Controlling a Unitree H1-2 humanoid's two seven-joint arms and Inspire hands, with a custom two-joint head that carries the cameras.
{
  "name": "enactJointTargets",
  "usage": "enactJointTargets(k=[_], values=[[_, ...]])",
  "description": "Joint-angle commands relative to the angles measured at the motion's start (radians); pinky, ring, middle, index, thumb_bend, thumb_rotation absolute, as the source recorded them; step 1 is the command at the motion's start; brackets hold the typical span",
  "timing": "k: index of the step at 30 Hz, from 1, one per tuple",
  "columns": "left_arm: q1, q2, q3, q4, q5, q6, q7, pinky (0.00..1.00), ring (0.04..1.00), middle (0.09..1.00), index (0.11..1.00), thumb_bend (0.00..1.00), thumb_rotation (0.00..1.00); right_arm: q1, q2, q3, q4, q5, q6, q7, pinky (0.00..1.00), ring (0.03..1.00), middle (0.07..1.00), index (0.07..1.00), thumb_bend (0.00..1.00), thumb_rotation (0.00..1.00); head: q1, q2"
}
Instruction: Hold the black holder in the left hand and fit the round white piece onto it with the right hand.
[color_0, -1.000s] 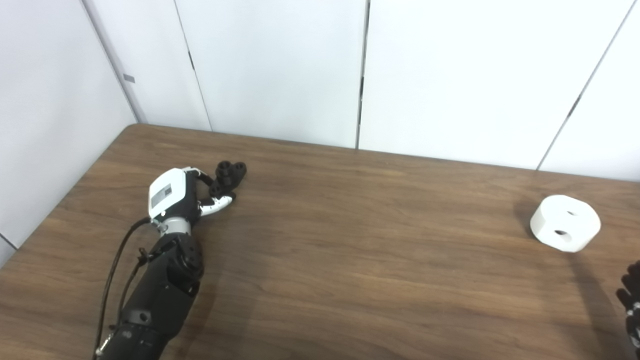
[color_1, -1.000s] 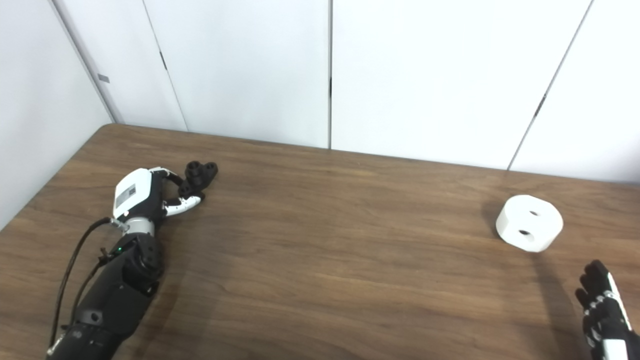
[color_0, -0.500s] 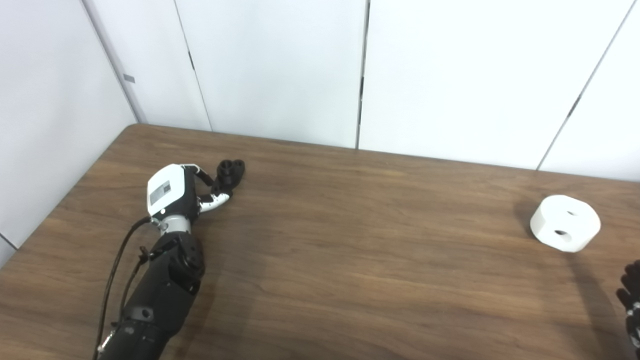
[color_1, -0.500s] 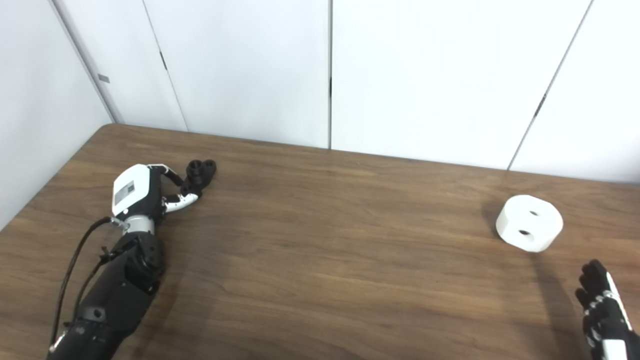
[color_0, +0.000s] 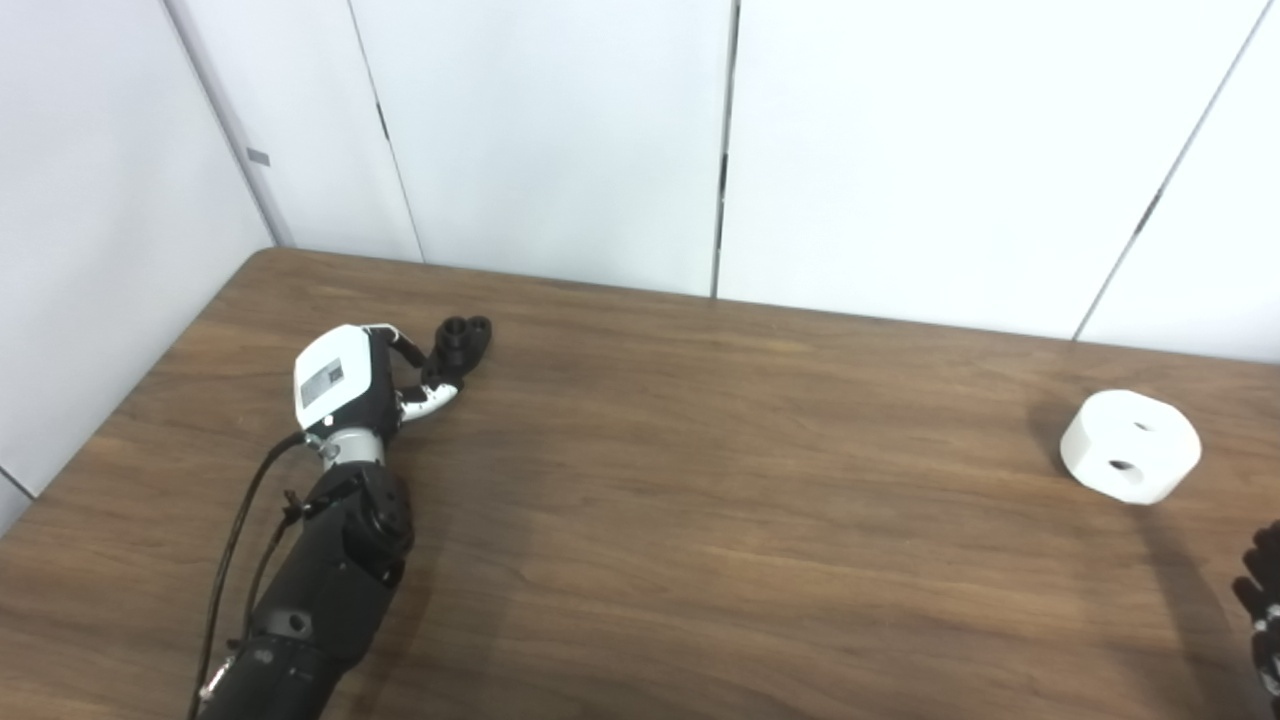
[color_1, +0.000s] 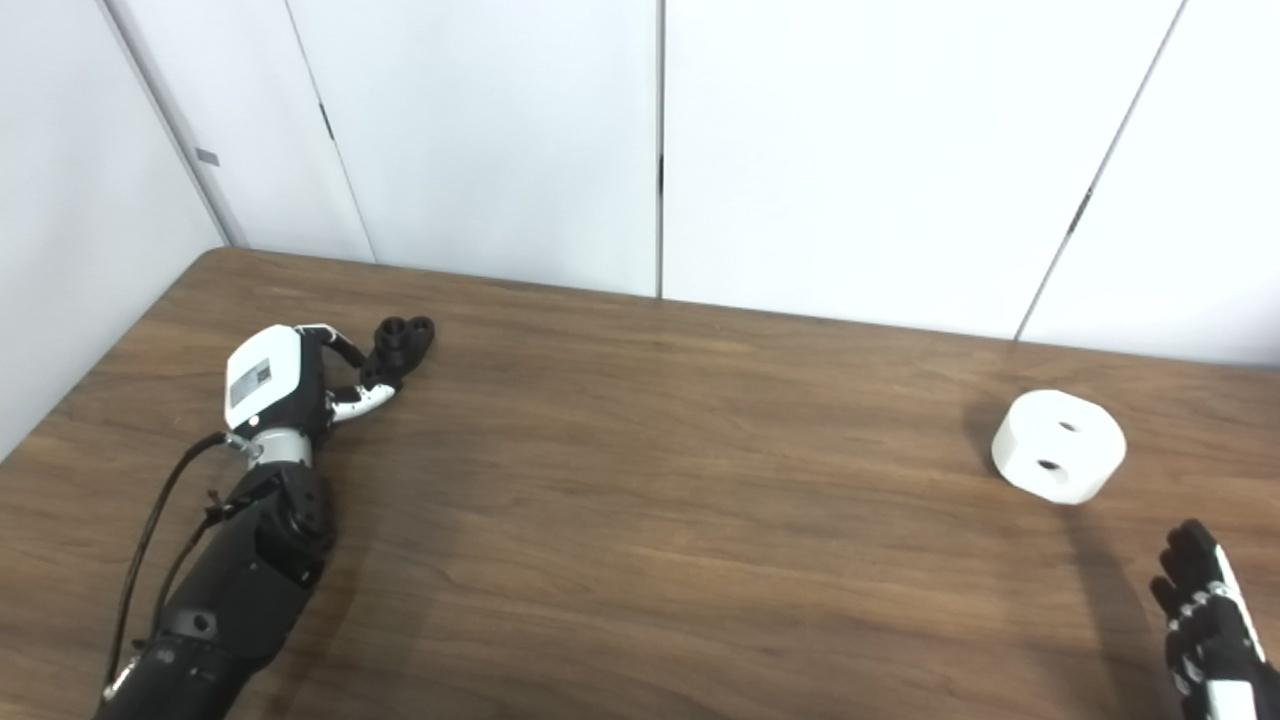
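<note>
The black holder (color_0: 467, 336) lies on the brown table (color_0: 720, 480) at the far left. My left hand (color_0: 352, 380) lies just to the left of it. Its fingers (color_0: 438, 370) are curled, touching the holder's near end, with the white thumb tip (color_1: 368, 402) below; fingers and thumb have closed on that end. The round white piece (color_0: 1131, 446), with two holes in its top, rests at the far right and also shows in the right eye view (color_1: 1060, 445). My right hand (color_1: 1205, 625) is at the bottom right edge, in front of the white piece, with its fingers spread and empty.
White wall panels (color_0: 560, 140) stand along the table's back edge and left side. The table's rounded back left corner (color_0: 265, 255) lies just beyond the holder. A black cable (color_0: 235, 540) runs along my left forearm.
My left hand has shifted slightly left and back toward the table's corner, and its fingers have drawn in at the holder. The white piece and the right hand have not moved.
</note>
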Motion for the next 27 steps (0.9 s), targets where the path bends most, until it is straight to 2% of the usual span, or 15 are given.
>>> enactJointTargets(k=[1, 9, 19, 22, 27], values=[[-0.030, 0.015, 0.000, -0.018, 0.007, -0.019, 0.011, 0.87, 0.841, 0.757, 0.487, 0.52, 0.04, 0.055, 0.054, 0.031, 0.051, 0.013, 0.008, -0.001, 1.00, 1.000, 0.989, 0.983, 0.62, 0.95, 0.000, 0.002], [0.063, 0.008, -0.022, -0.204, -0.030, -0.044, -0.102, 0.85, 0.862, 0.771, 0.489, 0.51, 0.05, 0.049, 0.058, 0.032, 0.056, 0.013, 0.010, -0.002, 1.00, 0.999, 0.983, 0.987, 0.62, 0.95, -0.009, 0.010], [0.244, -0.013, -0.059, -0.509, -0.027, -0.005, -0.269, 0.76, 0.859, 0.789, 0.490, 0.51, 0.05, 0.044, 0.059, 0.036, 0.053, 0.003, 0.003, -0.002, 1.00, 0.987, 0.974, 0.974, 0.63, 0.93, -0.034, 0.028], [0.281, -0.014, -0.072, -0.563, -0.020, -0.008, -0.311, 0.76, 0.869, 0.795, 0.490, 0.51, 0.05, 0.043, 0.061, 0.038, 0.048, -0.004, 0.005, -0.006, 1.00, 0.985, 0.974, 0.972, 0.63, 0.94, -0.051, 0.036], [0.359, -0.019, -0.110, -0.636, -0.019, -0.079, -0.353, 0.77, 0.861, 0.792, 0.490, 0.51, 0.04, 0.042, 0.067, 0.044, 0.031, -0.008, 0.010, -0.011, 1.00, 0.984, 0.972, 0.965, 0.59, 0.93, -0.097, 0.064]])
